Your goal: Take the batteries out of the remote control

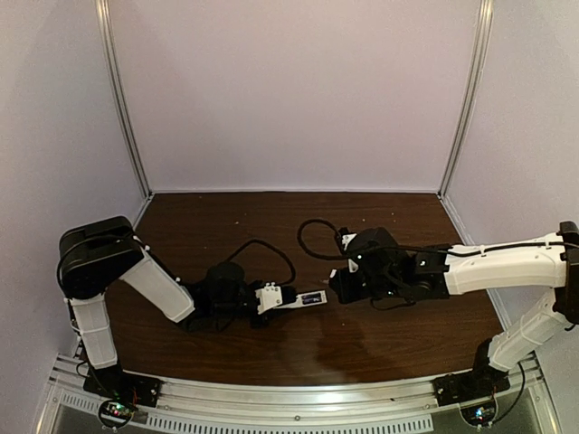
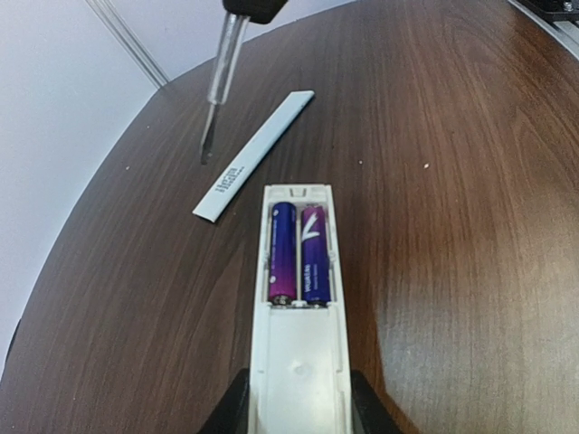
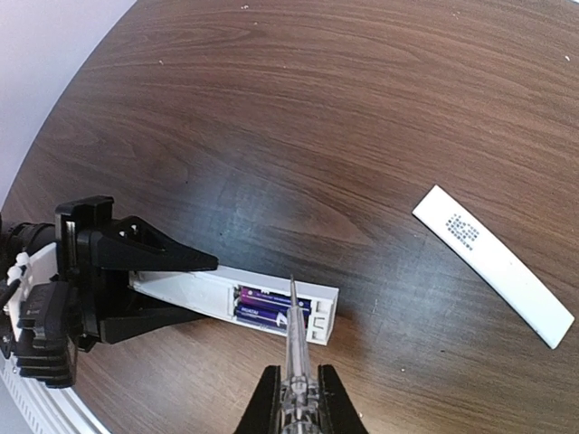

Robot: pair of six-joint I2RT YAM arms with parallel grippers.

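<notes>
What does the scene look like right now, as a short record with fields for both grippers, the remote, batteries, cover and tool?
Left gripper: shut on slim white plastic remote control
Right gripper: shut on clear-handled thin screwdriver
Purple-blue cylindrical batteries: two, side by side in the open compartment
Flat white plastic back cover: off, lying on dark wooden table
Screwdriver tip: beyond the remote's end, not touching the batteries

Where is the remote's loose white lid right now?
In the left wrist view the battery cover lies flat on the table, just beyond and left of the open remote control, beside the tip of the screwdriver.
</notes>
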